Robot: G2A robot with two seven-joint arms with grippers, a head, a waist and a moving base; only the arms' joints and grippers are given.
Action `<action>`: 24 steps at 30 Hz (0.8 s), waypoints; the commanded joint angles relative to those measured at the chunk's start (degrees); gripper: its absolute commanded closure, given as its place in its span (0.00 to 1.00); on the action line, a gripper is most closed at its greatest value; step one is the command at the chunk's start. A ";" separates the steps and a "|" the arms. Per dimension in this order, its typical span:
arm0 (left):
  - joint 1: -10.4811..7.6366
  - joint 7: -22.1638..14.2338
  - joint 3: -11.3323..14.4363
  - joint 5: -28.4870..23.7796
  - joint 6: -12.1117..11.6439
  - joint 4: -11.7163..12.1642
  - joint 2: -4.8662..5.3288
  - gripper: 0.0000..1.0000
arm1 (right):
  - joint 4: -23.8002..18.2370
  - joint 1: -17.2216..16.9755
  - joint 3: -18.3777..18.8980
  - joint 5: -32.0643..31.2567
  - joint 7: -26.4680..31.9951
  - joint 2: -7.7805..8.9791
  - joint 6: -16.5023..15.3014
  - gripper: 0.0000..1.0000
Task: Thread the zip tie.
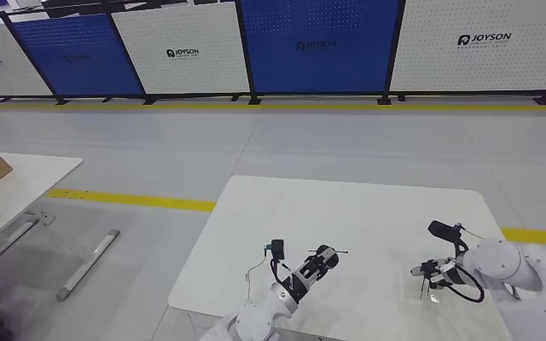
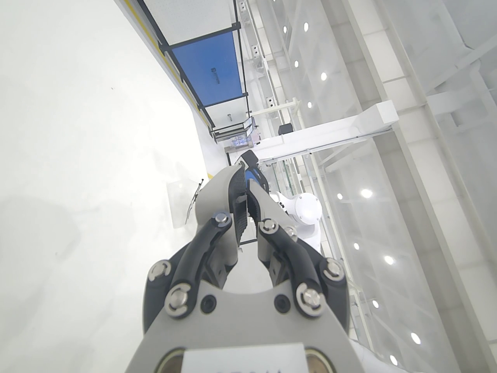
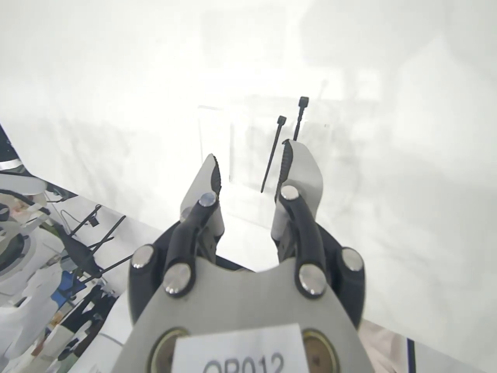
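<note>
Zip ties (image 3: 272, 155): 2, light and springy; pinch mid-strap.
Right gripper (image 3: 250, 151): spread, above them.
Left gripper (image 2: 244, 182): clenched, seemingly on a 3rd tie (image 1: 343, 251).

The left arm (image 1: 254, 320) and right arm (image 1: 502, 261) both have glossy white rounded shells with black wrist sections, and a thin black cable (image 1: 467, 298) loops beside the right wrist. The left gripper (image 2: 246, 186) and right gripper (image 3: 249, 150) match. Each has silver-grey metal fingers (image 3: 306, 172) faced with black ribbed pads, black curved linkages pinned by round shiny screws, and a grey palm plate carrying two brassy discs and a white label printed in black.
</note>
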 commanded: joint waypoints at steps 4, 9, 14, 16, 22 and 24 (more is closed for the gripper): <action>0.00 0.00 0.00 0.00 0.00 0.00 0.00 1.00 | 1.20 0.78 -0.58 -1.55 0.64 -0.91 0.00 0.67; 0.00 0.00 0.00 0.00 0.00 0.00 0.00 1.00 | 2.41 1.57 -1.38 -2.34 0.64 -1.79 0.00 0.71; 0.00 0.00 0.00 0.00 0.00 0.00 0.00 1.00 | 3.68 2.14 -1.86 -2.87 0.64 -2.44 0.00 0.71; 0.00 0.00 0.00 0.00 0.00 0.00 0.00 1.00 | 4.24 2.40 -2.09 -3.12 0.64 -2.68 0.00 0.72; 0.00 0.00 0.00 0.00 0.00 0.00 0.00 1.00 | 5.43 2.98 -2.22 -3.79 0.64 -3.19 0.00 0.78; 0.00 0.00 0.00 0.00 0.00 0.00 0.00 1.00 | 5.65 3.08 -2.20 -4.15 0.64 -3.31 0.00 0.84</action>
